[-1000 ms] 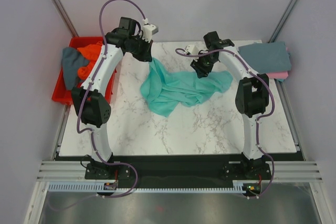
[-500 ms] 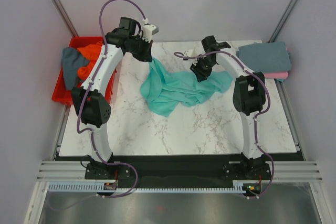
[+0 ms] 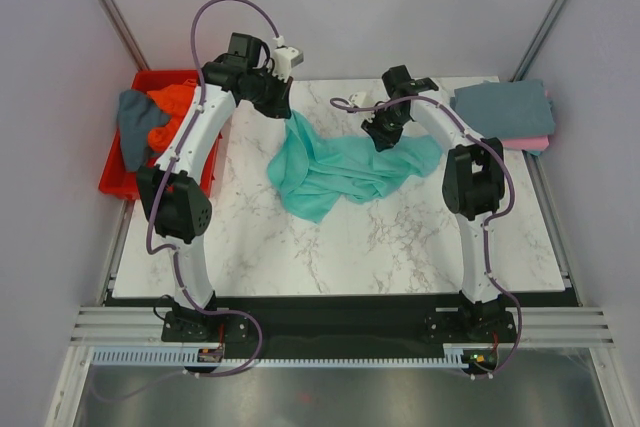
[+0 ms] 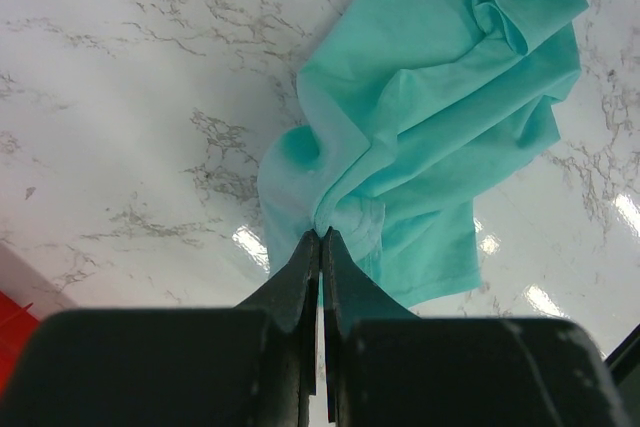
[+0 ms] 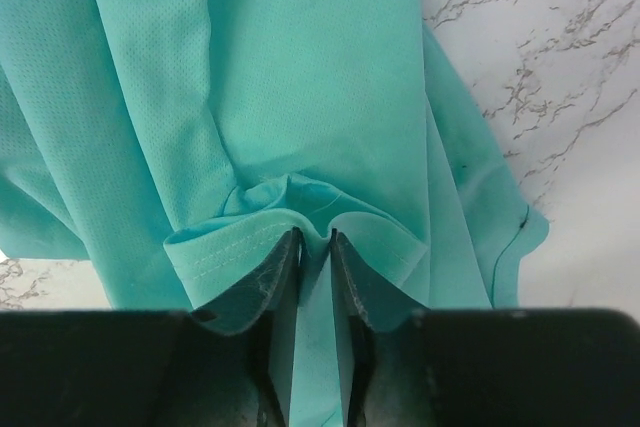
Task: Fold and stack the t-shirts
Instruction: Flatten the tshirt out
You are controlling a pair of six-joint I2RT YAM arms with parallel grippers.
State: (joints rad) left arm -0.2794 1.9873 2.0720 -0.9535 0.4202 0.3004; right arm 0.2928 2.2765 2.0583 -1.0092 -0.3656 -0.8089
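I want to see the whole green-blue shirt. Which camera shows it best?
The top external view: the whole teal t-shirt lies crumpled on the marble table. The left wrist view shows much of it beyond the left tool; the right wrist view shows a large part at the right tool.

Teal t-shirt (image 5: 300, 67) runs past the right wrist view's edges; pink shirt (image 3: 536, 143) mostly hidden under grey shirt (image 3: 505, 105)
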